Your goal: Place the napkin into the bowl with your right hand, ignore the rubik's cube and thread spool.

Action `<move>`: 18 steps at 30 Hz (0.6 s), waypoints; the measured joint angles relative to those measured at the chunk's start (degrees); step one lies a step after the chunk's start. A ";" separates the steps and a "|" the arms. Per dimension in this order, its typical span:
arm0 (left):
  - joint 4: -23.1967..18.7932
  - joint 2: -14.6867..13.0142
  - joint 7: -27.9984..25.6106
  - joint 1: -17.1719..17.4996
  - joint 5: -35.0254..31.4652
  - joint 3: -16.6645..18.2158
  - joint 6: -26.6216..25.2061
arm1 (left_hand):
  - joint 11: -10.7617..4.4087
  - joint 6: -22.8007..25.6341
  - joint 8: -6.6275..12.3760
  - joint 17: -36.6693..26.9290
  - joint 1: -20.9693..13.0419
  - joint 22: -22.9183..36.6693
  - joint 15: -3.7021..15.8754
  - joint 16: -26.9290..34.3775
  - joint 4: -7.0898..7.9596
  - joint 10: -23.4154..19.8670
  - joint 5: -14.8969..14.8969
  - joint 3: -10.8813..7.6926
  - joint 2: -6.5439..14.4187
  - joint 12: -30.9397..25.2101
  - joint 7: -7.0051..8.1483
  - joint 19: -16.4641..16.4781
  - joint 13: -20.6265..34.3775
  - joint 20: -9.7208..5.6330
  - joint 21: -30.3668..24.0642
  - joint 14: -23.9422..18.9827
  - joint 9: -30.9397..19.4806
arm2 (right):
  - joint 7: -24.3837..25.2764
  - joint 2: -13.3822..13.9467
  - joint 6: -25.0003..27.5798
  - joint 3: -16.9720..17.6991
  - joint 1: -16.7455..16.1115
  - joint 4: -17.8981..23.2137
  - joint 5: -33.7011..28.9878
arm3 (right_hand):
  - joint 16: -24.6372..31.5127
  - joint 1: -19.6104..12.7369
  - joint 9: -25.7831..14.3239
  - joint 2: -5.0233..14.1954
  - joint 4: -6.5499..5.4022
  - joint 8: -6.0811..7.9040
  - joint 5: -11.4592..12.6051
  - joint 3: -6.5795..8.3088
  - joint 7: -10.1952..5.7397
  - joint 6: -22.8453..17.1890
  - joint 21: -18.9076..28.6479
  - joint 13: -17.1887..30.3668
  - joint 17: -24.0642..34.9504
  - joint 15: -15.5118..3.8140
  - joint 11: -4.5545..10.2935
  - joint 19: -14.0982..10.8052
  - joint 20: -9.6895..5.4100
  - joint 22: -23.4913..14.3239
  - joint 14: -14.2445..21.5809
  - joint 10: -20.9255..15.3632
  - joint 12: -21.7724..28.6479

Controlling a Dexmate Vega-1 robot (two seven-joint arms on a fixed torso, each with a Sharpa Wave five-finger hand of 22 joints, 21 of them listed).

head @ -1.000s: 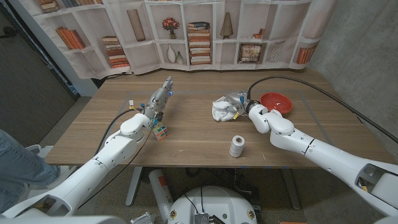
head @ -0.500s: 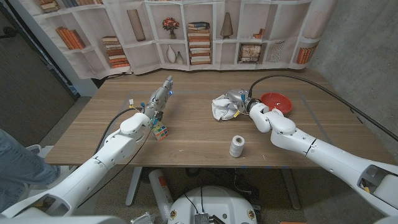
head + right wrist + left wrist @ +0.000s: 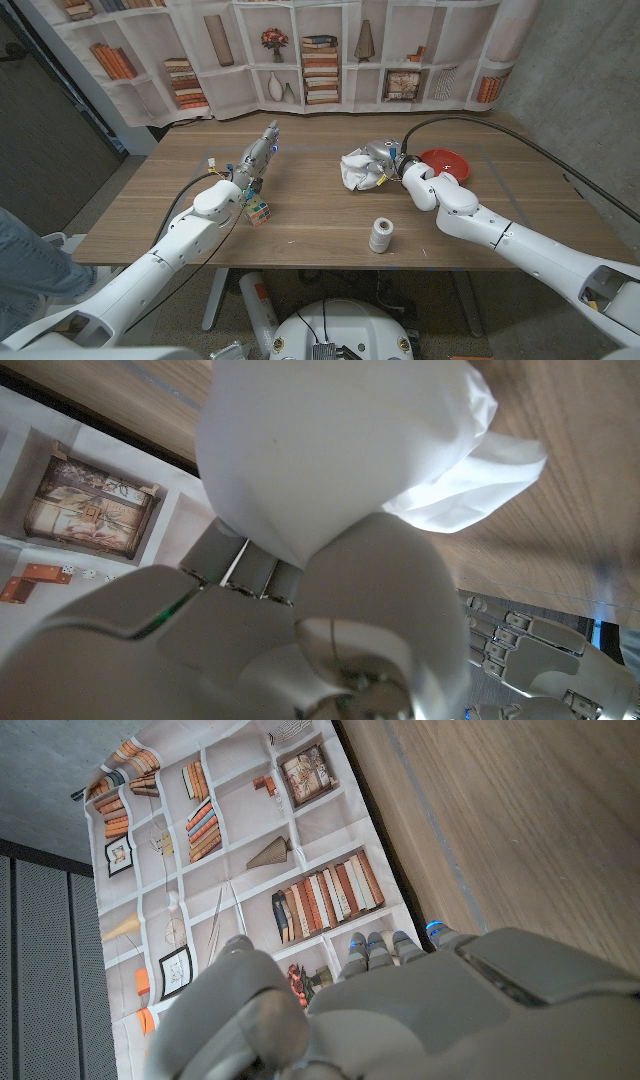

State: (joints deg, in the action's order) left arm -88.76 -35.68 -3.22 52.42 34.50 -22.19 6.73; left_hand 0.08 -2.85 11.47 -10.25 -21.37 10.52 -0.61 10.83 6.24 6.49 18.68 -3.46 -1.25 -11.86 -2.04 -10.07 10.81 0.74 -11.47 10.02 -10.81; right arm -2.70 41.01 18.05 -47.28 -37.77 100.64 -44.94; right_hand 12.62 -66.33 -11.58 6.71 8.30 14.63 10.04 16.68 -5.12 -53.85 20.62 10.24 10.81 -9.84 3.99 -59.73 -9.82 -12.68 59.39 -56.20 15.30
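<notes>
Holding the white napkin (image 3: 356,171), right hand (image 3: 385,163) near red bowl (image 3: 447,163).

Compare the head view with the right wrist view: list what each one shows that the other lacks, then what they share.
Head view alone: the round red bowl, the white thread spool, the multicoloured rubik's cube and the left robot hand, which holds nothing.

Right wrist view alone: a close look at the cloth's folds bunched against the hand's fingers.

Both: the crumpled white napkin held by the right robot hand, the wooden table and the printed bookshelf backdrop.
</notes>
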 measured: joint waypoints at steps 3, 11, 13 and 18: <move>-0.05 0.00 0.00 0.00 -0.01 0.00 0.00 | 0.00 0.02 0.00 0.00 0.00 0.00 0.00 0.00 0.00 0.00 0.00 0.00 0.00 0.00 -0.01 0.00 0.00 0.00 0.00 0.00 0.00 | -0.35 0.11 0.16 0.09 -0.02 0.34 0.00 | -0.02 0.00 -0.04 0.00 -0.09 0.00 0.00 -0.09 0.00 0.00 0.00 0.00 0.27 0.00 0.00 0.08 -0.03 0.00 0.00 0.00 -0.01; -0.29 0.01 -0.04 0.18 -0.03 0.00 0.14 | 0.00 0.31 0.00 0.00 0.00 0.00 0.00 0.00 0.00 0.00 0.00 0.00 0.00 0.00 -0.31 0.00 0.00 0.00 0.00 0.00 0.00 | -1.20 0.85 0.59 0.80 -0.43 2.57 -0.24 | -0.02 -0.17 -0.30 0.17 -0.16 -0.23 -0.01 -0.17 0.00 0.01 0.00 0.00 0.27 0.00 0.30 0.66 0.19 0.00 -0.01 -0.30 -0.34; -0.35 0.01 -0.04 0.23 -0.04 0.00 0.16 | 0.00 0.31 0.00 0.00 0.00 0.00 0.00 0.00 0.00 0.00 0.00 0.00 0.00 0.00 -0.31 0.00 0.00 0.00 0.00 0.00 0.01 | -1.37 0.92 0.71 0.89 -0.50 2.83 -0.34 | -0.02 -0.32 -0.29 0.31 -0.16 -0.23 -0.02 -0.17 0.01 0.01 0.00 0.00 0.27 0.01 0.30 0.66 0.19 0.00 -0.01 -0.30 -0.34; -0.53 -0.01 -0.06 0.37 -0.05 0.00 0.24 | 0.00 0.31 0.00 0.00 0.00 0.00 0.00 0.00 0.24 0.00 0.00 0.23 0.00 0.00 -0.31 0.00 0.00 0.00 0.00 0.00 0.01 | -1.67 1.19 0.89 1.28 -0.76 3.71 -0.57 | -0.02 -0.47 -0.29 0.46 -0.16 -0.44 -0.18 -0.17 0.01 0.01 0.00 0.04 0.26 0.01 0.52 0.65 0.19 0.01 -0.01 -0.08 -0.34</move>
State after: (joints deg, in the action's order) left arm -89.29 -35.69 -3.28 52.79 34.45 -22.19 6.97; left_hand 0.09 -2.54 11.47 -10.25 -21.37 10.52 -0.61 10.83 6.48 6.49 18.68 -3.23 -1.26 -11.86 -2.35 -10.07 10.81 0.74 -11.47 10.02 -10.80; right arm -4.38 42.20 18.94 -46.00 -38.52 104.35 -45.51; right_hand 12.60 -66.79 -11.87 7.17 8.14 14.18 9.86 16.51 -5.11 -53.84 20.62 10.28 11.08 -9.83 4.51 -59.08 -9.63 -12.67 59.38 -56.29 14.96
